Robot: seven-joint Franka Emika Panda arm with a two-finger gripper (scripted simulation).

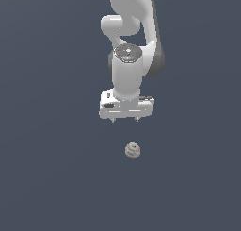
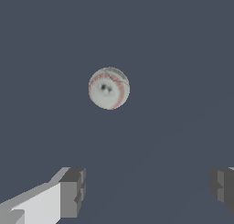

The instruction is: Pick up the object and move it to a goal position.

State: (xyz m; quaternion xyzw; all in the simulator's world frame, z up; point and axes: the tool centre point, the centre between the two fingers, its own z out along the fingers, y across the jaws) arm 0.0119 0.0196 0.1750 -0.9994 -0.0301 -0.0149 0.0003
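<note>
The task looks barely begun. The ball point(image 1: 132, 150) lies alone on the dark bench point(image 1: 47, 178), untouched, and the gripper point(image 1: 124, 119) hangs above it, apart from it. In the exterior view the ball sits a little toward the right of the gripper. The jaws stand wide open and empty; the wrist view shows the ball point(image 2: 109, 88) ahead of the two fingertips point(image 2: 73, 191), not between them. Lining up, lowering, gripping, lifting and carrying all remain. No goal marker is visible.

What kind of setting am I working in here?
Likely a bare simulated test scene: a flat, featureless grey-blue floor, one small off-white red-stitched ball, and the white arm's open gripper above it.
</note>
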